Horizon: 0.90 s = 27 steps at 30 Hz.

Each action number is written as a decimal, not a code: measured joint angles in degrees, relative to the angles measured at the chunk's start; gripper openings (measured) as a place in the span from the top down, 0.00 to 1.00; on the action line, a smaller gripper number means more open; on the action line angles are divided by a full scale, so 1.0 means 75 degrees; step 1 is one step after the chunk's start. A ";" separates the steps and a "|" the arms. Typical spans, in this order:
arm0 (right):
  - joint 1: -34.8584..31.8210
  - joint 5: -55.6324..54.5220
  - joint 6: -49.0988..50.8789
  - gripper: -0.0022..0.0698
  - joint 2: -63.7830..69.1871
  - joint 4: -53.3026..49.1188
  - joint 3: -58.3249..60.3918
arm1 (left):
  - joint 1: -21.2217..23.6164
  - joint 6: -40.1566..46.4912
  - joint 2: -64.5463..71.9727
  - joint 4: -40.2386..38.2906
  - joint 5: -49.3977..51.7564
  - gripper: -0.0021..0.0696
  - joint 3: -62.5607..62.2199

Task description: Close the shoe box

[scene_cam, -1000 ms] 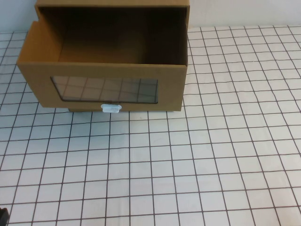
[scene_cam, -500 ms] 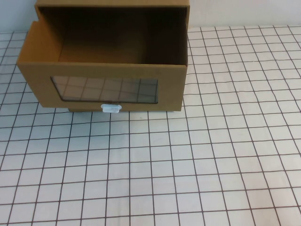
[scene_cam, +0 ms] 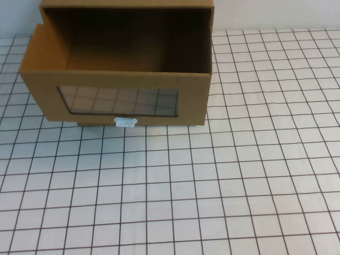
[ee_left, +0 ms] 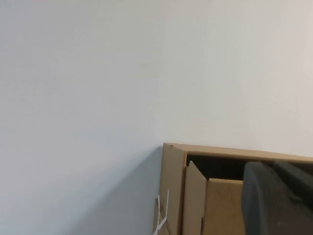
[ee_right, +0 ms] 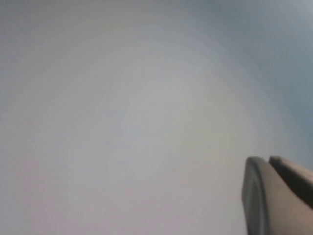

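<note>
The shoe box (scene_cam: pixel 119 95) is seen in the high view at the far left of the counter (scene_cam: pixel 239 186), which is covered by a white sheet ruled with a dark grid. The box is of brown cardboard, and its drawer is drawn out toward the robot from an outer sleeve (scene_cam: pixel 127 4) that stands against the pale wall. The inside of the drawer is laid open to view from above and is in shadow. A clear rectangular window (scene_cam: pixel 118 101) is set in the drawer's front, and grid lines are shown in it. A small white pull tab (scene_cam: pixel 126 122) is fixed just below the window, at the front's lower edge.

Neither arm is shown in the high view. In the left wrist view the left gripper (ee_left: pixel 276 198) is seen only as a dark blurred part, held off the counter's left side before the pale wall, with a corner of the box beside it. In the right wrist view the right gripper (ee_right: pixel 276 196) is seen only as a grey blurred part against a plain pale background. Whether either gripper's jaws are wide or narrow cannot be told
</note>
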 joint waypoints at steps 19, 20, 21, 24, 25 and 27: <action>0.0000 -0.1144 0.2058 0.99 0.0000 -0.0672 -0.1714 | 0.0000 -0.0541 -0.0017 0.0000 -0.2797 0.98 -0.1822; 0.0000 -0.0617 0.2382 0.99 0.0000 -0.0722 -0.2183 | 0.0000 -0.0460 -0.0017 0.0000 -0.2301 0.98 -0.2311; 0.0000 -0.0150 0.2642 0.99 0.0000 -0.0722 -0.2563 | 0.0000 -0.0345 0.0016 0.0000 -0.1893 0.98 -0.2708; 0.0000 0.1441 0.3294 0.99 0.0210 -0.0467 -0.3952 | 0.0000 0.0024 0.0604 0.0000 -0.0625 0.98 -0.4077; 0.0000 0.1950 0.3379 0.99 0.0425 -0.0316 -0.4373 | 0.0000 0.0078 0.0958 0.0000 -0.0228 0.98 -0.4534; 0.0000 0.2970 0.3511 0.99 0.0992 -0.0095 -0.5049 | 0.0000 0.0107 0.1690 0.0000 0.0627 0.98 -0.5410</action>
